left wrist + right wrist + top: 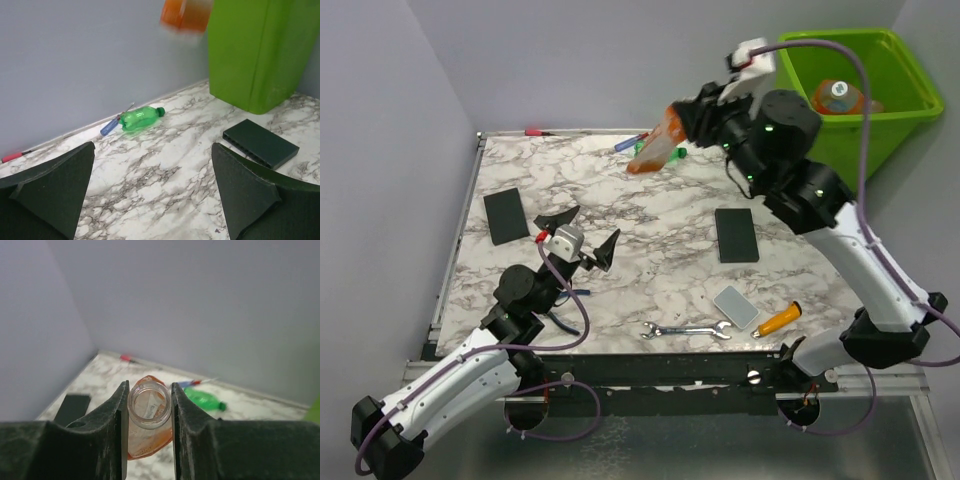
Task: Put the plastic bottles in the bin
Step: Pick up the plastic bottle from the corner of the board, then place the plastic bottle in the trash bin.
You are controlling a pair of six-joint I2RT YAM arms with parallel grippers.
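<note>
Top external: right gripper (682, 122) is holding an orange bottle (656, 148) aloft near the bin (892, 132). Left wrist: left gripper (152, 186) is gaping; 1 green bottle (140, 117) is lying by the wall (75, 60). Right wrist: jaws are pinching its stiff neck; the body is probably light and crushable.

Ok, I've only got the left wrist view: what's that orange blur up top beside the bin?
Observer: An orange bottle, gripped at its neck by the right claw, above the far side of the table.
Operator: Capped?
Observer: No, the right wrist view shows its mouth open.
Operator: Anything inside the bin?
Observer: Yes, a second orange bottle lies in the bin.
</note>
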